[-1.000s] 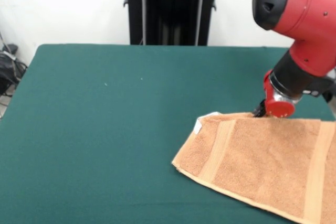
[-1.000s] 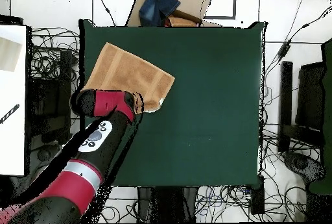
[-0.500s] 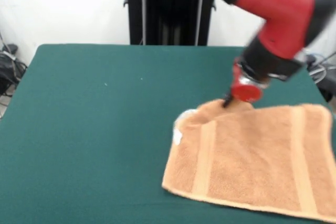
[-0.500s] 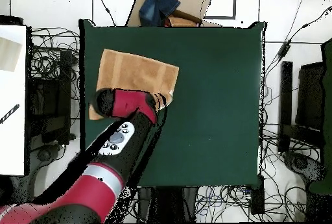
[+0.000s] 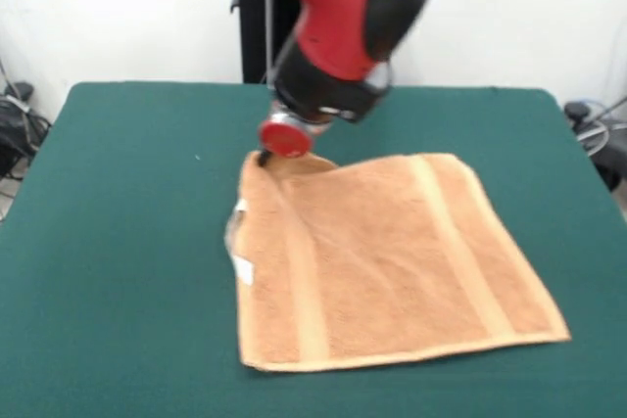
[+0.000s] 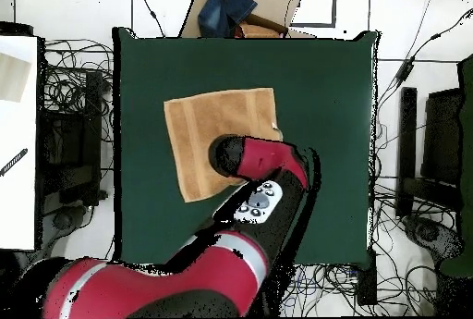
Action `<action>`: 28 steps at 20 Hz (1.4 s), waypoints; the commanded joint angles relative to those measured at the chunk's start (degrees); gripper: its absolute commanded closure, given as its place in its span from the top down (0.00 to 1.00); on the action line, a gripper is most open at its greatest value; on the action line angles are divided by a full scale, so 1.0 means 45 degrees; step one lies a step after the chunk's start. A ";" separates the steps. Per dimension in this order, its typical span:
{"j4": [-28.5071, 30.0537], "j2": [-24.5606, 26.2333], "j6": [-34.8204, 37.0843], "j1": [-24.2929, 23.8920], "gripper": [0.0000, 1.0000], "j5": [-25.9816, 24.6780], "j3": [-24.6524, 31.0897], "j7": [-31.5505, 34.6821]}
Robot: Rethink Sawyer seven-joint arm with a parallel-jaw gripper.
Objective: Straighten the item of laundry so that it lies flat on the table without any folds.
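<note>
Two towel [image 5: 392,261] bands, near-to-far

The towel [image 5: 382,261] is rough looped terry cloth; the table [image 5: 127,242] matt felt-like cloth; the arm [image 5: 338,7] glossy plastic.

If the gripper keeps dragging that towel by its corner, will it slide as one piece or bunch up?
Probably floppy: the towel puckers into a ridge at the corner under the gripper. Its terry pile on the felt-like table slides, so it should move as one piece. It looks light and thin, so it should follow a pull.
</note>
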 commanded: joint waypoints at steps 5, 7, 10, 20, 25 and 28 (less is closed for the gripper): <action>-0.0142 0.1041 -0.1111 -0.1730 0.00 -0.2185 0.1803 -0.2805; -0.0641 0.1545 -0.1388 -0.1759 0.00 -0.2500 0.1754 -0.2573; -0.1291 0.2403 -0.2230 -0.2026 0.00 -0.2861 0.1971 -0.2260; -0.2116 0.3878 -0.4763 -0.2524 0.00 -0.3370 0.1931 -0.0637; -0.2057 0.3844 -0.4537 -0.2965 0.00 -0.3351 0.2500 -0.0983; -0.2142 0.3885 -0.4578 -0.3002 0.00 -0.3450 0.2526 -0.1113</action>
